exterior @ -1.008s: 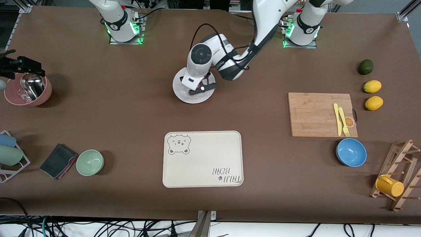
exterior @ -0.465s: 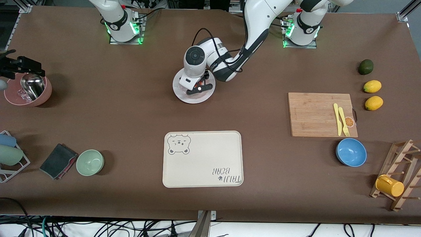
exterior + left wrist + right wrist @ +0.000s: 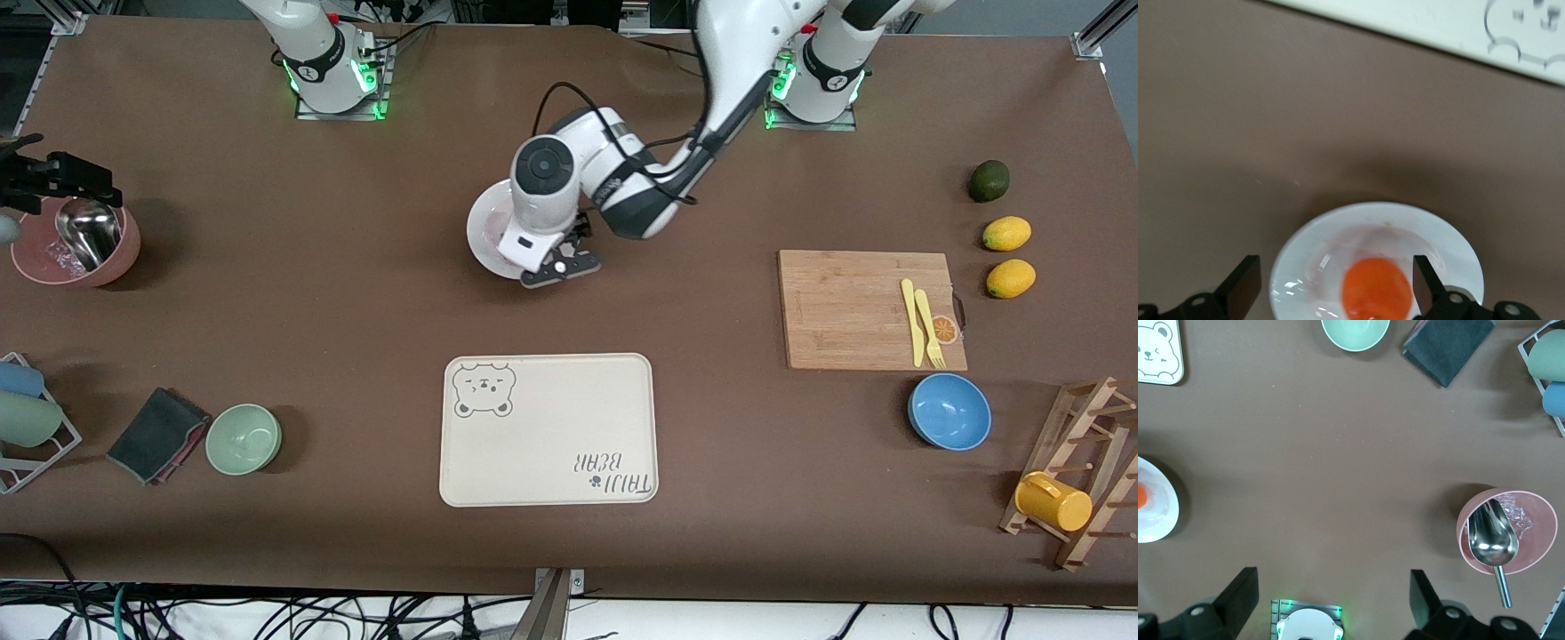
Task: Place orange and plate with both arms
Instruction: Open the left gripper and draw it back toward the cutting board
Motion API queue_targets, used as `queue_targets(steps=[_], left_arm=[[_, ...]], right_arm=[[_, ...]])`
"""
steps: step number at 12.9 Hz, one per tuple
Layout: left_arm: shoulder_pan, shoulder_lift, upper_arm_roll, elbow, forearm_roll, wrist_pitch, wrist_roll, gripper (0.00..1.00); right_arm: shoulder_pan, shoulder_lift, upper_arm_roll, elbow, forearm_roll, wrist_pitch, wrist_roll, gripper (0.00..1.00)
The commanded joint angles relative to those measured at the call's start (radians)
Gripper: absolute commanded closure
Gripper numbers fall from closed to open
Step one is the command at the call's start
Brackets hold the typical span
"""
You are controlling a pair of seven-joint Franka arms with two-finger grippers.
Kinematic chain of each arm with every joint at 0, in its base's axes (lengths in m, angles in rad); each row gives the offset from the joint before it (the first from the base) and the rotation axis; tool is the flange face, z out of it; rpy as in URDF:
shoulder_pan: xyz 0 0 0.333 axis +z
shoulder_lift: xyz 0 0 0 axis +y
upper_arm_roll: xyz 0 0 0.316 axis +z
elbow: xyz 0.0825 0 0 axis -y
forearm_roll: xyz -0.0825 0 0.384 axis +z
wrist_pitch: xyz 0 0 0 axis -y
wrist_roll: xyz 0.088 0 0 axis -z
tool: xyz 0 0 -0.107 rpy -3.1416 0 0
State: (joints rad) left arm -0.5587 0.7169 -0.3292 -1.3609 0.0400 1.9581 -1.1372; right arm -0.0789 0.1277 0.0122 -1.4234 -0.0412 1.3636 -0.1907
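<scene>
Orange-red, the orange [image 3: 1376, 290] sits inside the plate [image 3: 1305, 247], mid-table toward the arms' bases, apparently released there. Above it, the left gripper [image 3: 1335, 288] gapes empty; the right gripper [image 3: 1331, 600] waits, spread and empty.

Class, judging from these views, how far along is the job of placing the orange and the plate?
Done: the small round orange lies on the round white plate. In hand: nothing; the left gripper hangs open over the plate's edge, the right gripper waits open over the pink bowl. Left: possibly moving the plate.
</scene>
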Motion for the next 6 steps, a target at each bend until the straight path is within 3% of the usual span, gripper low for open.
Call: queue_targets(steps=[1, 6], left_arm=[[0.095, -0.040, -0.016, 0.003, 0.004, -0.094, 0.111, 0.00], [0.301, -0.068, -0.016, 0.003, -0.008, -0.260, 0.461, 0.00]], right_arm=[[-0.004, 0.001, 0.005, 0.011, -0.009, -0.003, 0.007, 0.00], [-0.034, 0.004, 0.000, 0.011, -0.008, -0.003, -0.001, 0.00]])
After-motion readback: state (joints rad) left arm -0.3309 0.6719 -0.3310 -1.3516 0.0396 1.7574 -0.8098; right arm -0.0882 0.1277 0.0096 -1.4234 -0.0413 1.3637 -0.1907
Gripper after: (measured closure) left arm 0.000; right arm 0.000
